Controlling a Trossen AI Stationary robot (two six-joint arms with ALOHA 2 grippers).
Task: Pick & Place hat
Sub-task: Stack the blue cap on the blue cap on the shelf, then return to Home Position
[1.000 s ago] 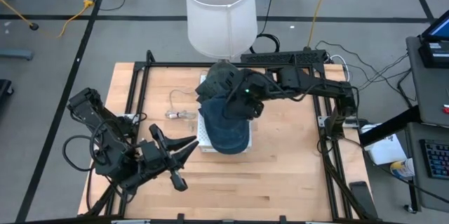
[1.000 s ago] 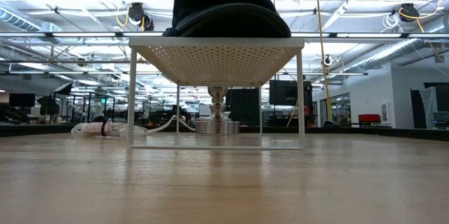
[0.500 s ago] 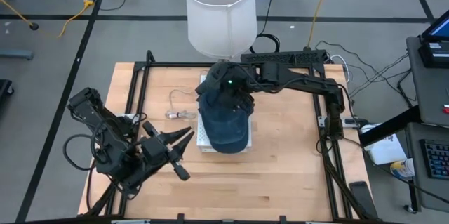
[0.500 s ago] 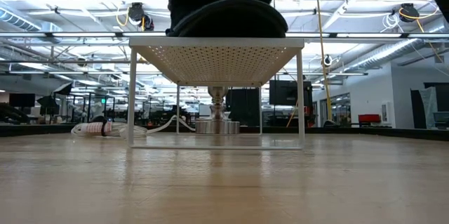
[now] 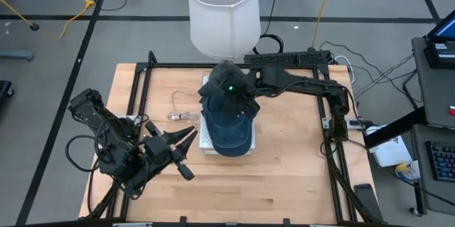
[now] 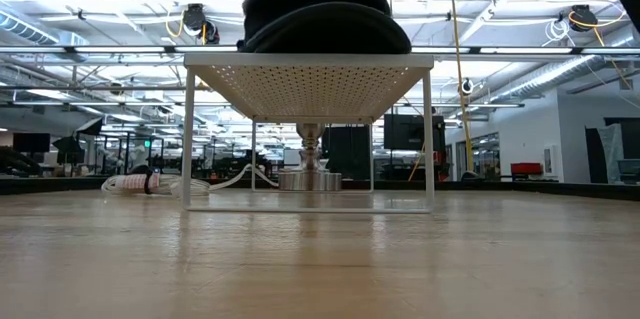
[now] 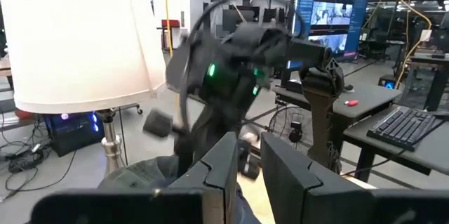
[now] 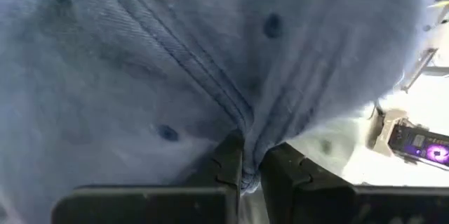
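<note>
Dark blue hat sits atop white perforated rack mid-table, below lamp. Right gripper clamped on hat's crown fabric. Left gripper nearly together, empty, left of rack.

Open-plan robotics lab: wooden test table in a metal frame, monitor, keyboard, floor cables, exposed ceiling ducts.

Even overhead light, ceiling glare in low view, motion blur in left wrist view, soft shadows
</note>
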